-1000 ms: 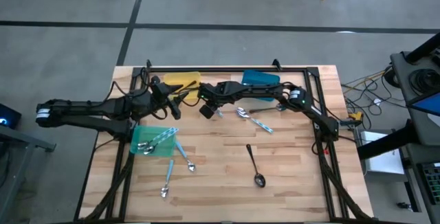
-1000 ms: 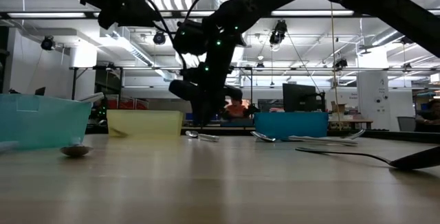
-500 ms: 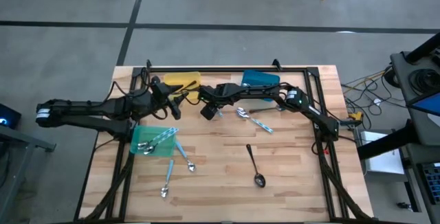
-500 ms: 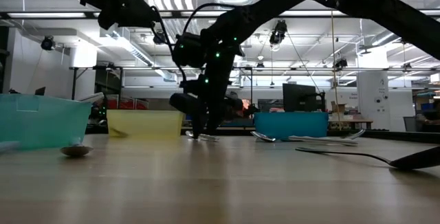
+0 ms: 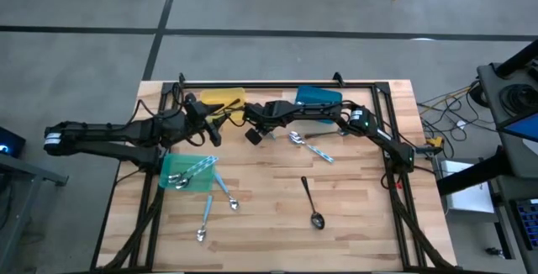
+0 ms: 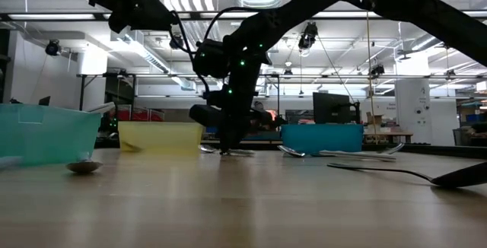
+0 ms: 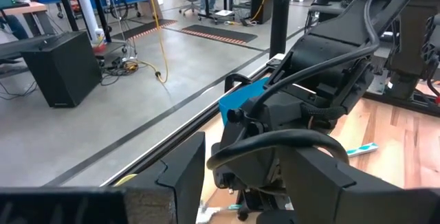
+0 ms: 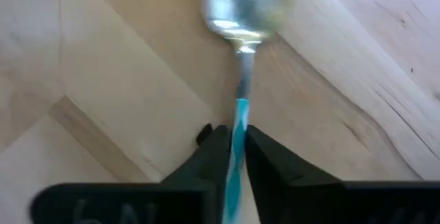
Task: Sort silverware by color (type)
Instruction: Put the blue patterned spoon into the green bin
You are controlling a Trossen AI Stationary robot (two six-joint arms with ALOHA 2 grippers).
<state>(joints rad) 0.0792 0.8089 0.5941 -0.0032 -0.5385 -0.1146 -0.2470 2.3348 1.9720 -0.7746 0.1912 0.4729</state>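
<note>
You had the sort well begun but far from finished. The green bin [image 5: 187,173] at the left already held a few blue-handled pieces, while the yellow bin [image 5: 222,100] held a dark-handled piece and the blue bin [image 5: 319,98] at the far edge showed nothing inside that I could make out from above. Your right gripper [image 5: 255,134] was down at the tabletop [image 5: 269,198] just in front of the yellow bin, its jaws drawn in tight on the handle of a blue-handled spoon [image 8: 239,80] (the wrist view showed the handle pinched between them, bowl still on the wood). Your left gripper [image 5: 212,125] waited above the space between the yellow and green bins; I could not tell how its jaws stood. Left loose were a blue-handled spoon and another piece near the blue bin, a dark spoon [image 5: 311,202] mid-table, and two more blue-handled utensils [image 5: 217,202] beside the green bin.
</note>
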